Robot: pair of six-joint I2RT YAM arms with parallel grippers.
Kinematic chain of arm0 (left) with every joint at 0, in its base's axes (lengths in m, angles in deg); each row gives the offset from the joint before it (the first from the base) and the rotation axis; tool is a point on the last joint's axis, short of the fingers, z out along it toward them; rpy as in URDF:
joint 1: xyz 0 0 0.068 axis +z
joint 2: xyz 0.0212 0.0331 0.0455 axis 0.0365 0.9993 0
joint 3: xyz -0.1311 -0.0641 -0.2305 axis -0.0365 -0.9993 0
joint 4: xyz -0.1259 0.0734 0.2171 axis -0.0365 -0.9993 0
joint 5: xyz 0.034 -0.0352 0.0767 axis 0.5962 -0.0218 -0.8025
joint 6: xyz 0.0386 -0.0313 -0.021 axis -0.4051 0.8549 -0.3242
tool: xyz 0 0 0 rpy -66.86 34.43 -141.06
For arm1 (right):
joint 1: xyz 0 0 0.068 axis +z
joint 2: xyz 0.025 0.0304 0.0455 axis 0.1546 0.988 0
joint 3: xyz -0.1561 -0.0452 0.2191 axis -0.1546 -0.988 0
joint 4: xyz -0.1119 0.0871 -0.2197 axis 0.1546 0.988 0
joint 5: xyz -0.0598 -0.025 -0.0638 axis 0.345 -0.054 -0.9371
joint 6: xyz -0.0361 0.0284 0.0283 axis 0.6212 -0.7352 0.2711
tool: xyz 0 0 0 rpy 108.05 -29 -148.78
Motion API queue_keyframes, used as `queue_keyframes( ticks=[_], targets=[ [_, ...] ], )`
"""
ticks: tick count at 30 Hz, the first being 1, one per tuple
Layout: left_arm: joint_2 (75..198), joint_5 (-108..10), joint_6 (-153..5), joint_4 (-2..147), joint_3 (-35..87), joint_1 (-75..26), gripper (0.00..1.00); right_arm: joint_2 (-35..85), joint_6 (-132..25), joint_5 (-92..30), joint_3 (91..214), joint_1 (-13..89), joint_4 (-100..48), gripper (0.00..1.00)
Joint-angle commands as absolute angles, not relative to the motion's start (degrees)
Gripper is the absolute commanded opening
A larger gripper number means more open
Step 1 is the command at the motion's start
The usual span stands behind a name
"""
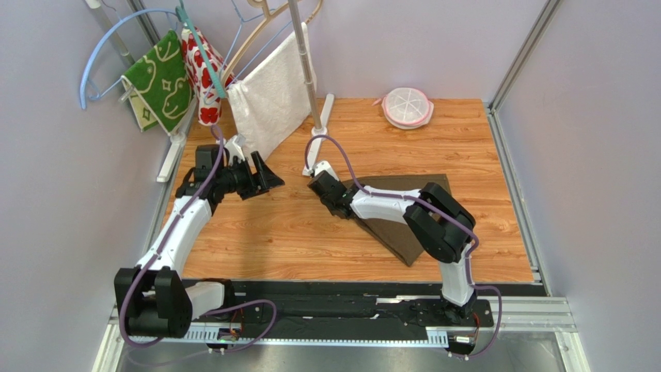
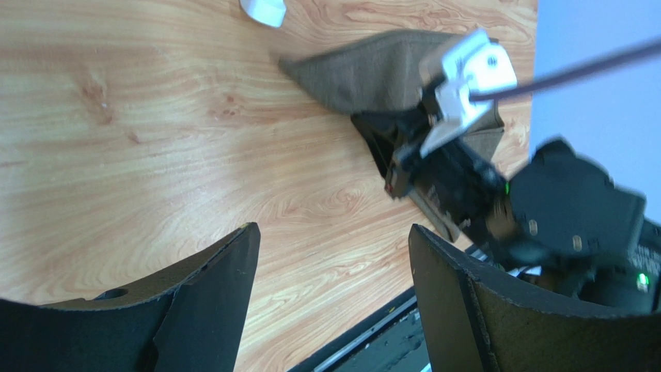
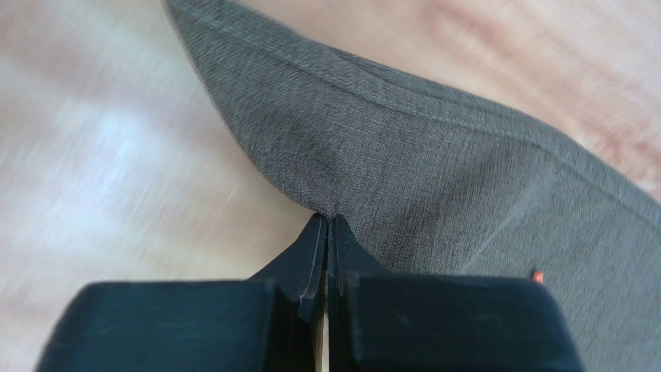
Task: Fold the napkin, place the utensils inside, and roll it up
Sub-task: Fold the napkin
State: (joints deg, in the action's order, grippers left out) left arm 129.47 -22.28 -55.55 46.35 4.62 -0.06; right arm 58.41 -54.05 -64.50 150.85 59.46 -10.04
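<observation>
The right pincer pinches the napkin by an edge at its tips while the left pincer gapes empty; folding seems in hand, next needing that edge lifted and carried across.

Where I work: a desk of orange-brown wood grain, boxed in by pale lilac-grey walls on my left, on my right and at the back; an aluminium rail runs along the desk's right side; at the far left a rack pole and a blue hanger stand among a green patterned cloth, a red-and-white printed cloth and a white towel; a round pink-rimmed dish sits near the back wall, right of the pole; a black plate spans the near edge; the light is soft and even, with a pale sheen on the wood.
</observation>
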Motion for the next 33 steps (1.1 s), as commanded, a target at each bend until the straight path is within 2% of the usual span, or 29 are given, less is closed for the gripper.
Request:
queue_keyframes(
  ticks=[1,6,14,17,18,21,28,33],
  targets=[
    [122.19,-24.56,-48.99,53.17,-3.30,-0.89,0.79,53.67,-58.84,-62.63,145.57,65.14,-8.78,0.00],
    [113.85,-28.34,-43.44,58.62,-16.12,-2.04,0.79,53.84,-62.01,-62.19,146.43,71.55,-8.96,0.00],
    [105.57,-35.82,-41.23,55.11,-22.83,-3.27,0.77,60.08,-66.49,-62.63,155.31,76.39,-7.55,0.01],
    [105.56,-36.35,-40.01,55.99,-24.66,-3.44,0.77,58.60,-66.85,-61.93,155.67,76.39,-7.20,0.20],
    [105.65,-36.61,-39.48,56.25,-24.93,-3.70,0.76,57.63,-66.67,-62.01,155.41,76.31,-7.29,0.33],
    [105.91,-40.03,-39.39,55.20,-25.55,-3.79,0.74,52.98,-66.50,-62.63,153.65,76.31,-7.11,0.46],
    [105.91,-44.17,-35.70,58.53,-28.45,-4.85,0.69,41.73,-68.25,-64.47,146.89,75.34,-6.94,0.49],
    [111.00,-43.73,-33.32,64.67,-28.72,-5.02,0.65,33.82,-69.39,-65.53,141.88,74.20,-6.50,0.49]
  ],
)
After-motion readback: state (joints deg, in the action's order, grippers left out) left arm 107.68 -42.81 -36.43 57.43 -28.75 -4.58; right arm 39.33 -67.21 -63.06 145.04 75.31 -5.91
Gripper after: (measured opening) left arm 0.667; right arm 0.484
